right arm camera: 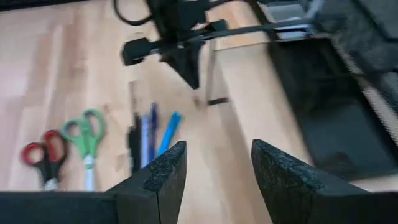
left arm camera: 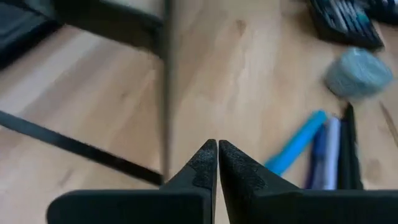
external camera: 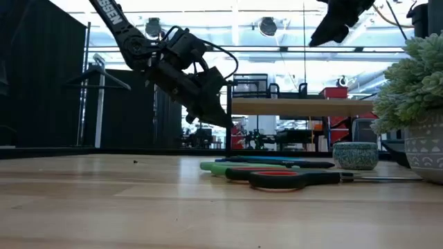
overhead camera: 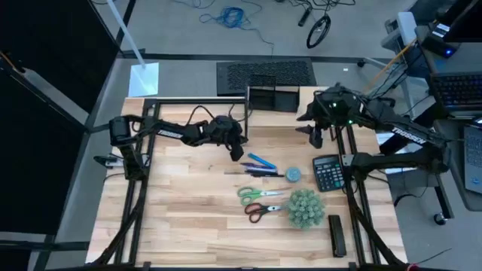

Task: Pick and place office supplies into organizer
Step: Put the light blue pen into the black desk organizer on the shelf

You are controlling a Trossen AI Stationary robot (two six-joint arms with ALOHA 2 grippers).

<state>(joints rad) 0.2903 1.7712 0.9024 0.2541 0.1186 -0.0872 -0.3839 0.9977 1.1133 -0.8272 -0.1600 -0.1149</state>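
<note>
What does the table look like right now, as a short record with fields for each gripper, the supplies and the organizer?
left gripper: shut, empty, above the table near the pens
right gripper: open, empty, raised by the organizer
pens: lying together on the table, mid table
scissors: two pairs, green and red handles, flat beside the plant ball
disc: on the table by the calculator
organizer: at the far edge; contents cannot be told

The table point(overhead camera: 188, 218) is viewed from straight above in the high view, level from its surface toward the room in the low view, and closely past each arm's fingers in the wrist views, the pens point(overhead camera: 261, 167) point(left arm camera: 297, 146) point(right arm camera: 152, 134) being shared by all.
</note>
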